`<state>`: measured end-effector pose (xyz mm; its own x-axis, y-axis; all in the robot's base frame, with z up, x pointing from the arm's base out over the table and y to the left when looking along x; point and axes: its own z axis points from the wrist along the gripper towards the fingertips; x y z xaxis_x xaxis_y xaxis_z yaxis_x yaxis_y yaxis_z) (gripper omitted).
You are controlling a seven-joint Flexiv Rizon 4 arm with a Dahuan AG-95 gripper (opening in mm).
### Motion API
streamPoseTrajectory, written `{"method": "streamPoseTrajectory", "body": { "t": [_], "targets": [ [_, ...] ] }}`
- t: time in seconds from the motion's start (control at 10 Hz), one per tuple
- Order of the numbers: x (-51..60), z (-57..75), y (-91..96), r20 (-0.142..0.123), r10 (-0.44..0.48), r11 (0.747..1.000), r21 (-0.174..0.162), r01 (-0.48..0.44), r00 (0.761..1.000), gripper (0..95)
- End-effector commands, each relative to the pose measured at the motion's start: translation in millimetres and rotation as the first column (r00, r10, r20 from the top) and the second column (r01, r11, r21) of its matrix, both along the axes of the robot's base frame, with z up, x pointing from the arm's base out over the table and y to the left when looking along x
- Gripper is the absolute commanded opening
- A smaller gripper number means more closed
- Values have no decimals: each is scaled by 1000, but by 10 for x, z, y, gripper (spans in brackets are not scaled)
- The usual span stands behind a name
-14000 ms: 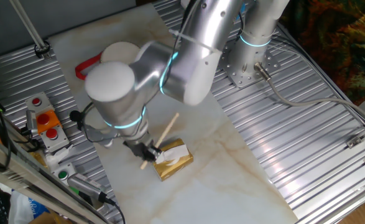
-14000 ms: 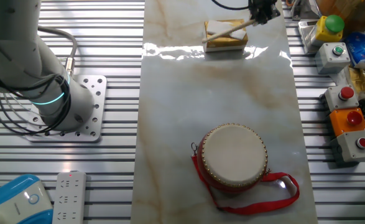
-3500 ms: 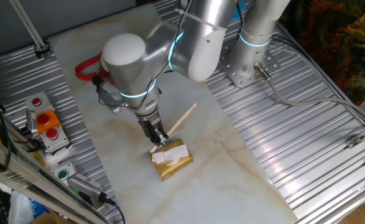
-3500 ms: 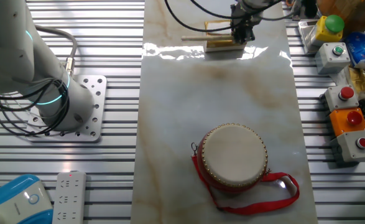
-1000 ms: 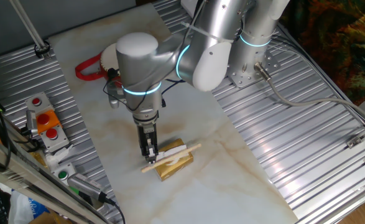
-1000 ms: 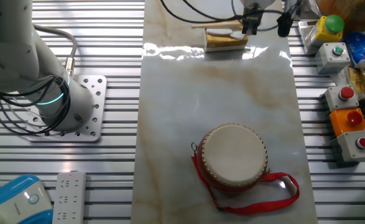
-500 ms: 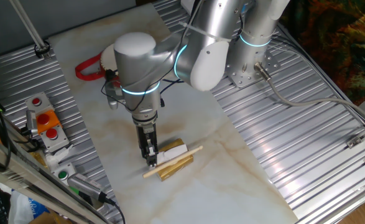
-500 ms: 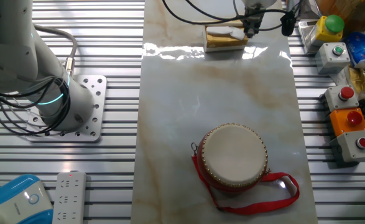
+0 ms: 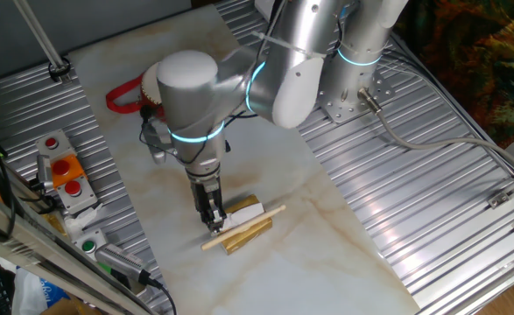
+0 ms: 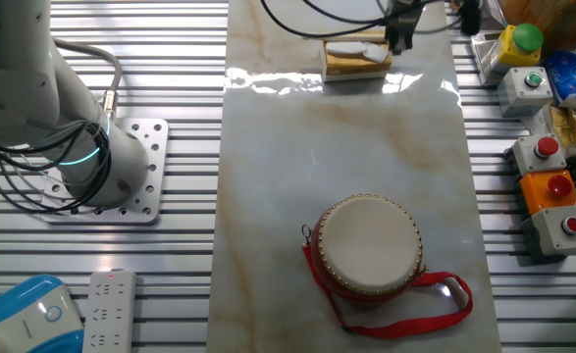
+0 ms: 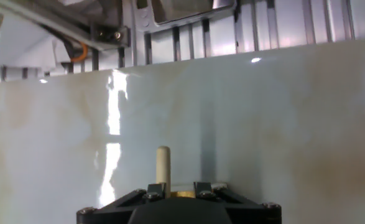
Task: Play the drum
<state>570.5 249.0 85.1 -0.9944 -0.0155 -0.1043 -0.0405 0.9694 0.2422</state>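
Observation:
The drum [image 10: 369,243] sits on the marble slab, red-bodied with a cream head and a red strap [image 10: 435,294]. In one fixed view only its strap [image 9: 121,94] shows clearly; my arm hides most of it. A wooden drumstick [image 9: 257,219] lies across a gold block [image 9: 248,234] at the slab's other end. My gripper [image 9: 214,226] points down at the stick's end by the block. In the hand view the stick [image 11: 163,163] lies beside the left finger [image 11: 157,186], with a gap to the right finger and gold block [image 11: 182,194] showing between. The jaws stand apart.
Button boxes stand beside the slab [image 9: 59,171] [image 10: 548,186], with a yellow box with a green button [image 10: 523,44] near the gold block [image 10: 351,62]. My arm's base [image 10: 121,167] is bolted to the ribbed table. A power strip [image 10: 111,304] lies at the corner.
Earlier the stick was tilted up in my gripper; now it lies flat across the gold block. Over the last second my gripper has stayed low at the stick's end, shifting only slightly.

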Motion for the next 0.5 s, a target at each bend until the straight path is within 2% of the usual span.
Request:
{"method": "streamPoseTrajectory", "body": {
  "t": [0.1,0.3,0.5],
  "targets": [
    [-17,140,-79,-13,164,979,-117,-164,986,190],
    [-10,275,-285,-20,206,970,-132,-207,978,190],
    [-6,389,-767,-25,238,961,-140,-239,971,190]
  ]
}}
